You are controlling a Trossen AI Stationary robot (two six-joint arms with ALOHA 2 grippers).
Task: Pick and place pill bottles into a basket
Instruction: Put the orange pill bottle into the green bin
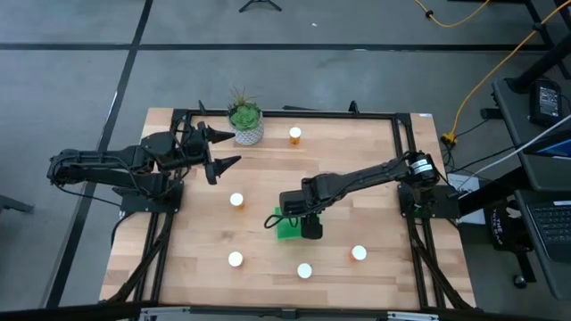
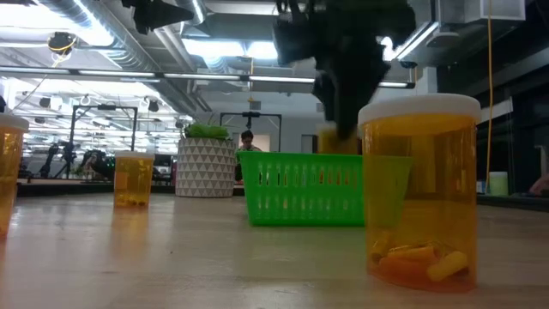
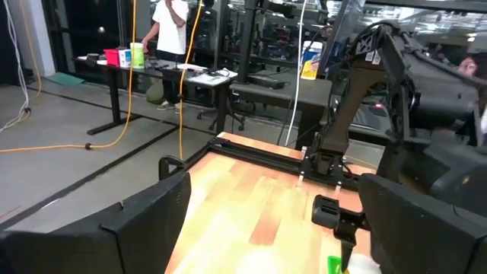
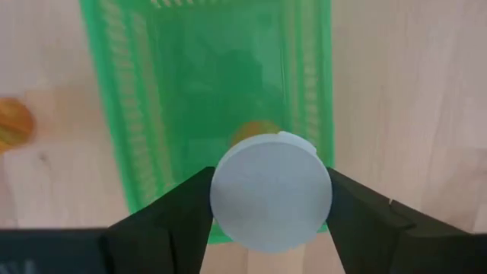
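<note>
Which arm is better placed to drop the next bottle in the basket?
Right. Its tool is shut on a pill bottle directly above the green basket. The left tool is open, empty, parked near the plant at the table's far edge.

Before you: table point(image 1: 268, 232) of pale wood planks, visible grain, smooth with a low satin sheen, framed by dark matt metal rails point(image 1: 285, 114). Basket point(image 2: 300, 199) of bright green plastic, thin slotted walls, slightly translucent, lightly glossy. Pill bottles: you see the nearest bottle point(image 2: 420, 193) in translucent orange plastic, smooth and glossy, with a matt white plastic cap; the held bottle point(image 4: 271, 202) shows you a flat, smooth white cap. Right gripper point(image 4: 271, 217) has dark matt plastic-looking fingers pressed on that cap's sides. Left gripper point(image 1: 227, 150) looks black and matt. Plant pot point(image 2: 205, 167) is white, matt, with a faceted triangular relief.
</note>
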